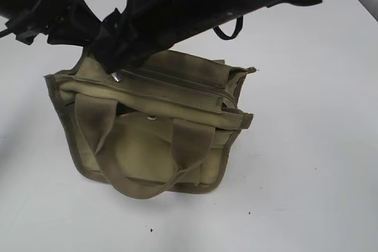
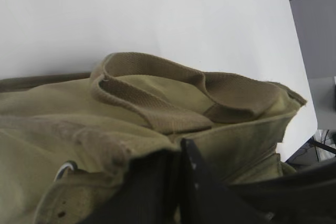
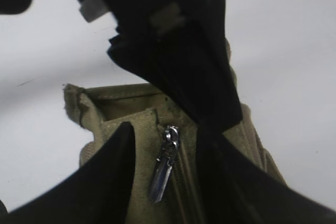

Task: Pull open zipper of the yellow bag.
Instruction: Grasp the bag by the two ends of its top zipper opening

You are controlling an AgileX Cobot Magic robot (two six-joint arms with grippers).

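The yellow bag (image 1: 147,146) stands upright on the white table, handles hanging down its front. Its zipper (image 1: 177,84) runs along the top, with the silver pull tab (image 1: 116,77) at the left end. In the right wrist view the pull tab (image 3: 161,174) lies flat on the tape between my right gripper's (image 3: 167,135) black fingers (image 3: 105,182), which stand apart and do not touch it. My left gripper (image 2: 181,153) is shut, pinching the bag's cloth (image 2: 105,129) at that same end. In the exterior view the right arm hides the left fingertips.
Both black arms crowd over the bag's left end (image 1: 106,28). A webbing handle (image 2: 173,93) hangs down the bag's front. There is a silver snap (image 1: 152,117) on the front and a black cable loop (image 1: 227,30) behind. The white table (image 1: 307,146) surrounds the bag.
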